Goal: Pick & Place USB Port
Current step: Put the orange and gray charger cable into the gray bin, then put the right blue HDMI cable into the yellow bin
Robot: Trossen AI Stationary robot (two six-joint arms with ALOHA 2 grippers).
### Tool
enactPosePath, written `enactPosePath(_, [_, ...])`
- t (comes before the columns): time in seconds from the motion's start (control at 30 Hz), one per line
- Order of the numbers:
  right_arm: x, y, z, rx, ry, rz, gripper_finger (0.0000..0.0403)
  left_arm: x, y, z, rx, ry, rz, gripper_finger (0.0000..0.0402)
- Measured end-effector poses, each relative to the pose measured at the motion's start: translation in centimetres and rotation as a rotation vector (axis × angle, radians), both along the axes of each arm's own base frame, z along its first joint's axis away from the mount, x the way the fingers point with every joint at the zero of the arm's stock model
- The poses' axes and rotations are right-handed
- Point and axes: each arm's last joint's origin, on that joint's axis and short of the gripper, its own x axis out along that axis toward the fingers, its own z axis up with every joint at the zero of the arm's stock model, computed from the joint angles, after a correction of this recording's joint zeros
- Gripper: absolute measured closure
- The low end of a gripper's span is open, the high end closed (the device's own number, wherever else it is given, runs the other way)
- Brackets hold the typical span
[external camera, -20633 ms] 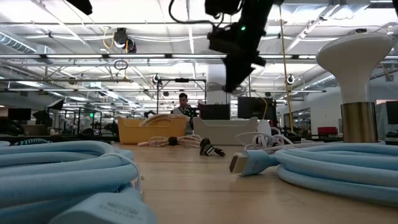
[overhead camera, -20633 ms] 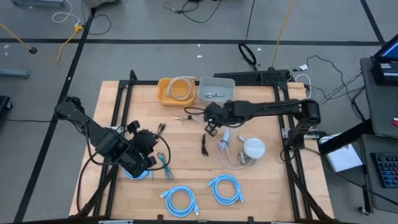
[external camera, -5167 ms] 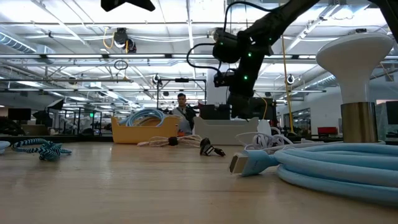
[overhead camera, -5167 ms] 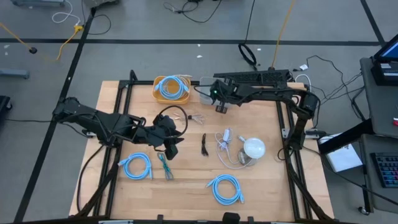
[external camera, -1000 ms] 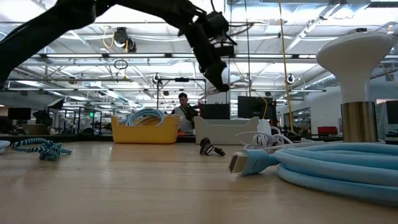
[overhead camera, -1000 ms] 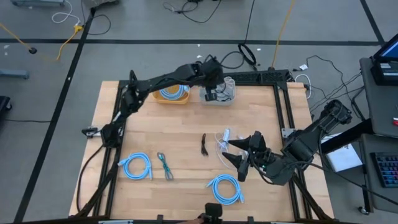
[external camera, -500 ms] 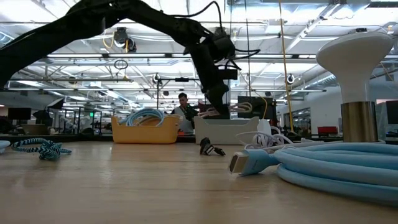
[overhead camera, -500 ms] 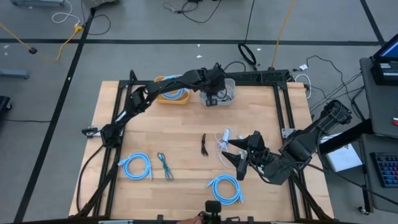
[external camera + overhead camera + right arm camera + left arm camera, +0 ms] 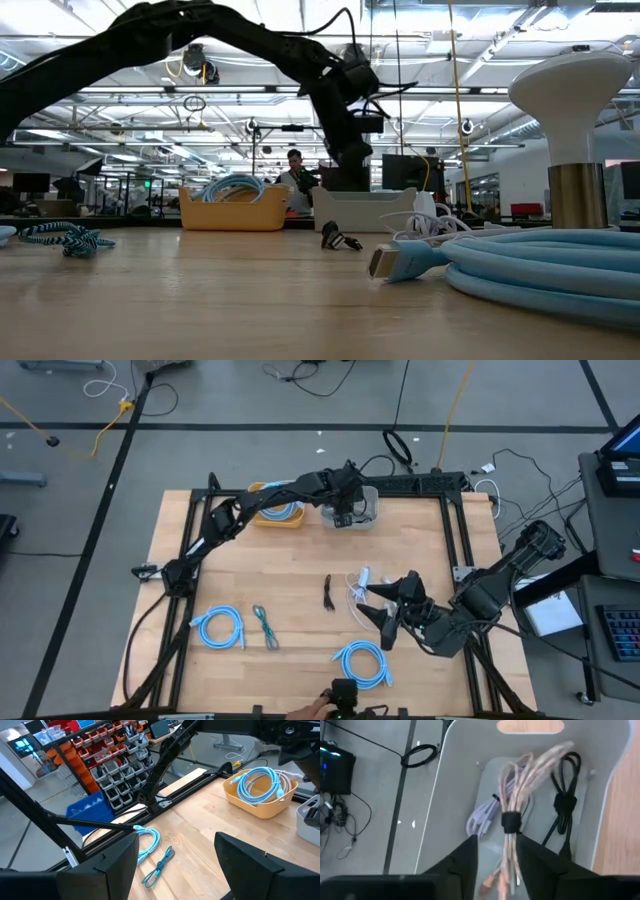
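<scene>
Lowered since a second ago: left gripper [image 9: 346, 517], now inside the grey bin [image 9: 368, 520], fingers parted, straddling the pinkish bundled USB cable [image 9: 516, 810] lying in the bin. Right gripper [image 9: 384, 612]: jaws wide apart, empty, near the white cable pile [image 9: 360, 598].

Cable bundle [image 9: 512, 820] in grey bin [image 9: 362, 510] (yellow bin [image 9: 262, 515] just left).
</scene>
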Motion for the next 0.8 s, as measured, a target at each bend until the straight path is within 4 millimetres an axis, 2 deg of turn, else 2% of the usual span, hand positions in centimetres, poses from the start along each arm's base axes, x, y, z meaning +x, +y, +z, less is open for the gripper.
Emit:
enactPosePath(0.23, [0.1, -0.2, 0.0, -0.017, 0.006, -0.003, 0.0147, 0.2, -1.8, 0.1, 0.051, 0.079, 0.011, 0.0229])
enactPosePath(0.33, [0.2, -0.4, 0.0, -0.018, 0.007, -0.010, 0.0147, -0.4, -3.7, 1.3, 0.006, 0.119, 0.007, 0.0233])
enactPosePath(0.57, [0.3, -0.5, 0.0, -0.040, 0.016, -0.008, 0.0147, -3.5, -9.8, 9.0, -0.223, 0.029, -0.020, 0.0269])
enactPosePath(0.67, [0.3, -0.5, 0.0, -0.056, 0.025, 0.000, 0.0147, -5.4, -13.2, 12.1, -0.341, 0.004, -0.044, 0.0288])
enactPosePath(0.8, [0.1, -0.6, 0.3, -0.065, 0.044, 0.058, 0.0147, -8.1, -18.6, 14.8, -0.402, 0.073, -0.034, 0.0308])
